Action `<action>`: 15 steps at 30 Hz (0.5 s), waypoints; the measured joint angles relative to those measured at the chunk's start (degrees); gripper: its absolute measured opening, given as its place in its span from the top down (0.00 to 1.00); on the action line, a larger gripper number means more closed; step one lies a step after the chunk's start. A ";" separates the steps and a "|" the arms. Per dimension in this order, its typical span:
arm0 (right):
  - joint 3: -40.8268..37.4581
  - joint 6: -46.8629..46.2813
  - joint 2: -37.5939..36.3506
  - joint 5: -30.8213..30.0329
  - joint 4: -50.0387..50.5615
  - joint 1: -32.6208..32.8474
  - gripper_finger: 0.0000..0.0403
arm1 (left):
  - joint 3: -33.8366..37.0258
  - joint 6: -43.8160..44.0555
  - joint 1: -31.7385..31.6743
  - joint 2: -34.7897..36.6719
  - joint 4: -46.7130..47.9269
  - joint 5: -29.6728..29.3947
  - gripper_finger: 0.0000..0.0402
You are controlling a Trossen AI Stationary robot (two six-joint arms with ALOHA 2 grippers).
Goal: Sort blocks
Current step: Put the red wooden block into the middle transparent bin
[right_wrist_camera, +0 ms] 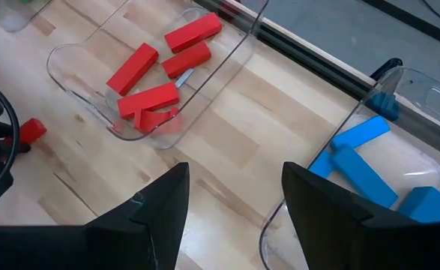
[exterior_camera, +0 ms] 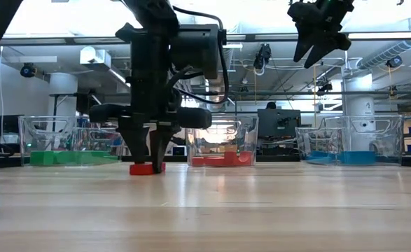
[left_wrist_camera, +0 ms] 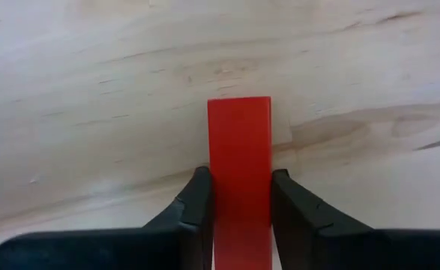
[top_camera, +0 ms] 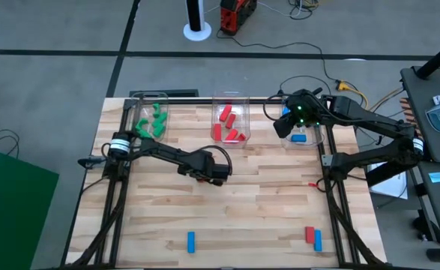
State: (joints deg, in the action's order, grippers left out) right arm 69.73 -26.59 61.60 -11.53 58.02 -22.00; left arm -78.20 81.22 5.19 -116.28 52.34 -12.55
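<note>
The left tool [top_camera: 205, 169] is low on the desk [top_camera: 264, 202], just in front of the red bin [top_camera: 230, 120]. Its two fingers [left_wrist_camera: 197, 206] are pressed on the sides of a red block [left_wrist_camera: 239, 169]. The low view shows this block lying flat on the wood — it is not lifted.

The red bin sits in the middle of the back edge of the desk. It holds about five red blocks [right_wrist_camera: 160, 97] in a loose pile. To the left of the red bin stands the green bin [top_camera: 152, 116], with green blocks [top_camera: 154, 121] inside. To the right of the red bin stands the blue bin [right_wrist_camera: 399, 165], with blue blocks [right_wrist_camera: 358, 161] in it.

The right tool [right_wrist_camera: 234, 206] hangs high in the air, over the gap between the red bin and the blue bin. Its fingers are spread apart and hold nothing.

Three blocks lie far in front of the red bin, near the front edge of the desk. One blue block [top_camera: 191, 241] lies alone, a bit to the left. A small red block [top_camera: 309, 235] and a second blue block [top_camera: 318, 240] lie side by side, well to the right — I cannot tell if they touch.
</note>
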 joint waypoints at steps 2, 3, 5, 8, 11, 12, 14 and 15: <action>0.00 0.00 0.00 0.00 0.00 0.00 0.49 | 0.06 -1.89 0.00 0.30 0.00 0.42 0.82; 0.00 0.00 0.00 0.00 0.00 0.00 0.49 | 0.07 -2.83 -0.03 0.61 0.04 1.07 0.82; 0.00 -0.19 0.00 0.00 0.00 0.00 0.49 | 0.18 -4.37 -0.02 1.82 0.44 3.09 0.82; 0.00 -0.58 0.00 0.00 0.00 0.00 0.49 | 0.17 -6.28 0.38 5.05 0.25 5.60 0.82; 0.00 -0.59 0.00 0.00 0.00 0.00 0.49 | 0.16 -7.76 0.76 9.09 0.26 7.41 0.82; 0.00 -0.58 0.00 0.00 0.00 0.00 0.49 | 0.16 -8.14 0.76 10.66 0.30 7.68 0.82; 0.00 -0.59 0.00 0.00 0.00 0.00 0.49 | 0.03 -9.44 0.72 13.79 0.25 7.63 0.82; 0.00 -0.73 0.00 0.00 0.00 0.00 0.49 | -0.19 -10.26 0.65 15.46 0.20 7.21 0.82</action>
State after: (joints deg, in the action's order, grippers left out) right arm 69.73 -27.31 61.60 -11.53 58.02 -22.00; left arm -78.39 70.96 5.84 -100.81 52.53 -5.34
